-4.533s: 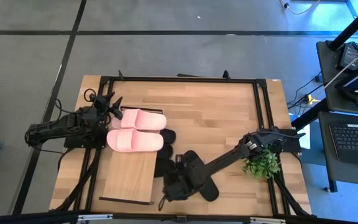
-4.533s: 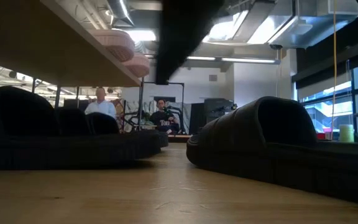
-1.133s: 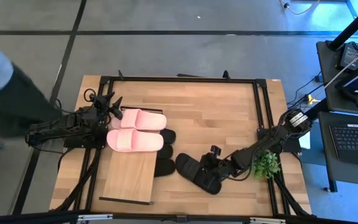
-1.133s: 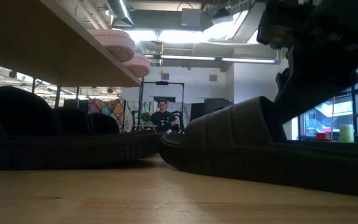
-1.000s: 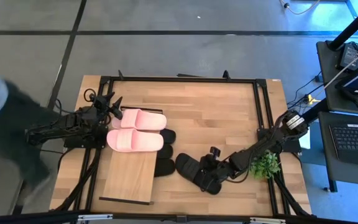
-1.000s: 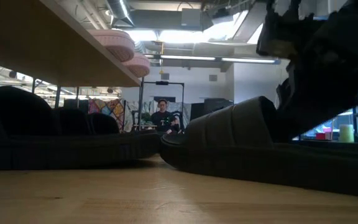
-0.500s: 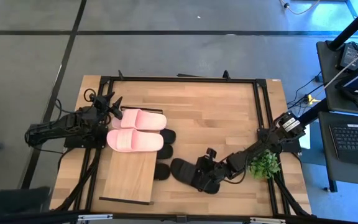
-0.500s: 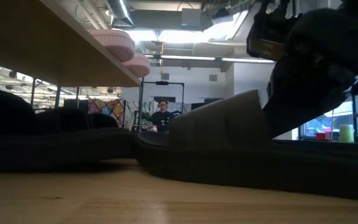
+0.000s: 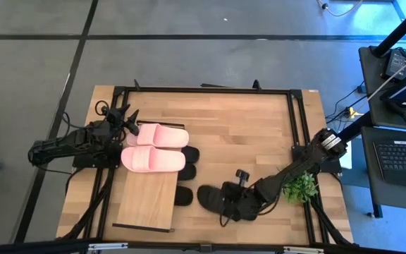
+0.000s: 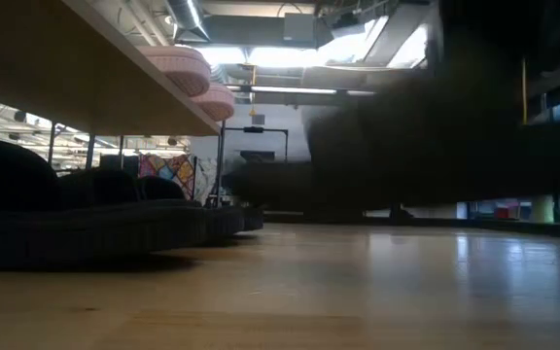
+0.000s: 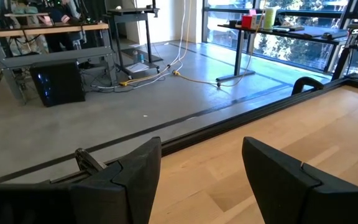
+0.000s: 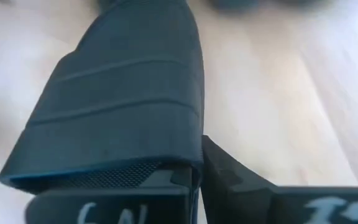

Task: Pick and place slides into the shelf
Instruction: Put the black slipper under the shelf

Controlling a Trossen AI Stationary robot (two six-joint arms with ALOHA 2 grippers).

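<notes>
Two pale pink slides (image 9: 154, 147) lie on the shelf (image 9: 145, 201), whose light plank top stands at the table's left. Black slides (image 9: 187, 154) rest under the shelf; in the low view they show at the left as black slides (image 10: 76, 209). My right gripper (image 9: 231, 206) is shut on another black slide (image 9: 213, 200) near the table's front edge, right of the shelf. My left gripper (image 11: 201, 180) stands open and empty beside the pink slides, at the shelf's far left corner (image 9: 129, 121). My right gripper holds the black slide by its broad strap (image 12: 166, 155), at the strap's edge, pinched between the two fingers (image 12: 253, 193). The fingers come slanting down from the table's right. In the low view the slide (image 10: 406, 136) hangs clear of the tabletop.
A small green plant (image 9: 302, 187) stands by the right arm near the table's right edge. A black metal frame (image 9: 203, 89) runs round the tabletop. Bare wood lies between the shelf and the right arm, and across the far half.
My right gripper has moved toward the table's right edge and shut on the black slide. The slide first slid along the table toward the shelf, then rose off the tabletop. A person who stood at the table's left has gone out of view.
</notes>
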